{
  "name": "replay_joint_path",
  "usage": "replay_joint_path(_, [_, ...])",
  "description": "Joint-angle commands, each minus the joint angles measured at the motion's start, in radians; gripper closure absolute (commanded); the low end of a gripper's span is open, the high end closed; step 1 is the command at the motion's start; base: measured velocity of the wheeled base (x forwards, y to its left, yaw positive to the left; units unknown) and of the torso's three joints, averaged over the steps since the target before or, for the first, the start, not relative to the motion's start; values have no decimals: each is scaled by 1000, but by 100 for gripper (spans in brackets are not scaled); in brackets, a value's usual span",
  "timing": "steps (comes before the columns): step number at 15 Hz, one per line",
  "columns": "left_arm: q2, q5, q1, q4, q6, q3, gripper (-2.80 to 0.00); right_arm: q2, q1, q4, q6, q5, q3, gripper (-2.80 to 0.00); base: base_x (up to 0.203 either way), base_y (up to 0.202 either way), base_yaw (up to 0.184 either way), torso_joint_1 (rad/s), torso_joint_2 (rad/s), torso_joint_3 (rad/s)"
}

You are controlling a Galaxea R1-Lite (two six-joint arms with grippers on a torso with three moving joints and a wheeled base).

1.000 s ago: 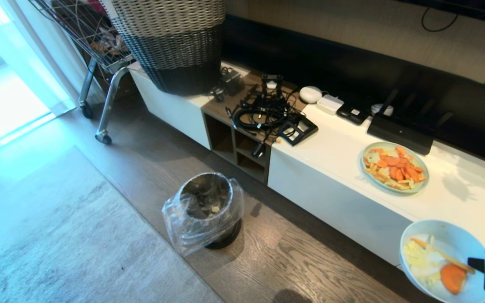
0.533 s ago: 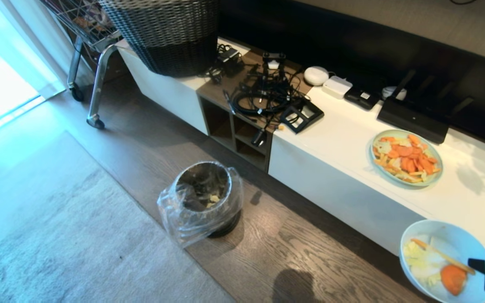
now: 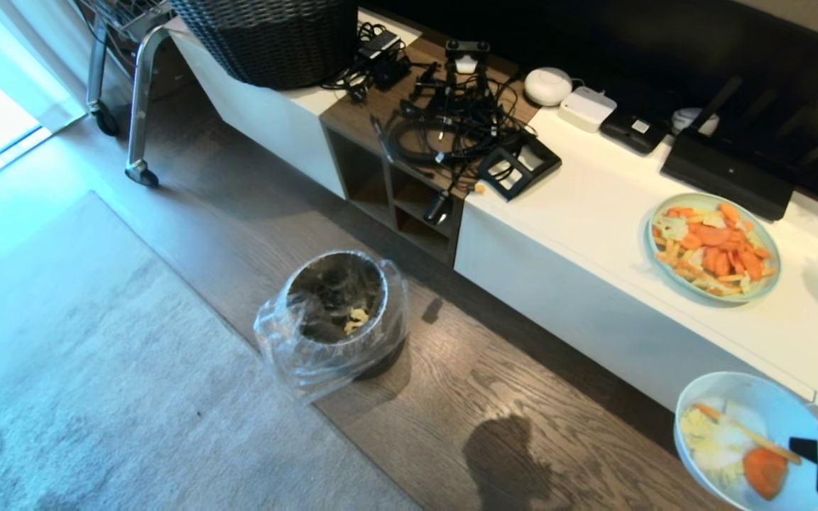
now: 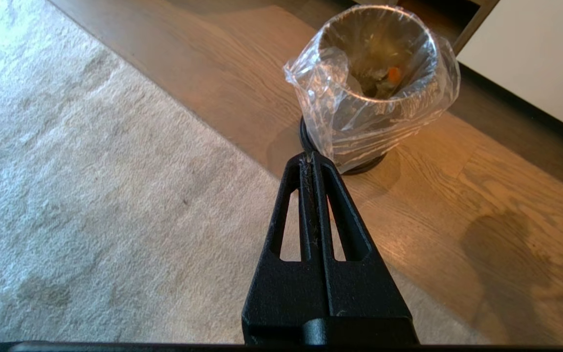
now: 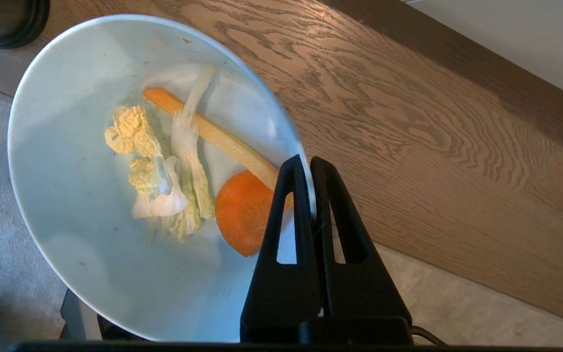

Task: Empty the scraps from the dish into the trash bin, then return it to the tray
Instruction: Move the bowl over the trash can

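Observation:
My right gripper (image 3: 798,446) (image 5: 307,164) is shut on the rim of the dish (image 3: 771,408) (image 5: 66,195), a white bowl held above the wooden floor at the lower right of the head view. The scraps (image 3: 725,443) (image 5: 184,181) lie inside it: pale yellow leaves, a long strip and an orange slice (image 5: 242,210). The trash bin (image 3: 324,362) (image 4: 374,127), steel and lined with a clear bag, stands on the floor well to the left of the dish, with some food in it. My left gripper (image 4: 311,156) hangs shut and empty near the bin. The tray is out of view.
A low white cabinet (image 3: 593,234) runs behind the bin, carrying a pale-green plate (image 3: 650,245) of orange food, tangled cables (image 3: 444,121), a black router (image 3: 725,170) and a woven basket (image 3: 274,42). A grey rug (image 3: 96,369) covers the floor on the left, and cart legs (image 3: 135,106) stand at the back left.
The head camera has moved, so the whole scene has slid upward in the picture. The dish stays in my right gripper at the same spot in the picture.

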Motion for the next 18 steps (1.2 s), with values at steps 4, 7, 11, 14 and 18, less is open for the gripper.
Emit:
replay_joint_path(4, [0,0,0,0,-1,0,0,-1,0,4,3,-2,0,0,0,0,0,4,0,-199])
replay_joint_path(7, [0,0,0,-1,-1,0,0,-1,0,2,3,-2,0,0,0,0,0,1,1,-192])
replay_joint_path(11, [0,0,0,-1,-1,0,0,0,-1,2,3,-2,0,0,0,0,0,2,0,-97])
replay_joint_path(14, [0,0,0,-1,-1,0,0,2,-1,-4,3,-2,-2,0,0,0,0,0,0,0])
replay_joint_path(18, [0,0,0,-1,-1,0,0,1,0,-38,-3,-6,2,0,0,0,0,0,0,0])
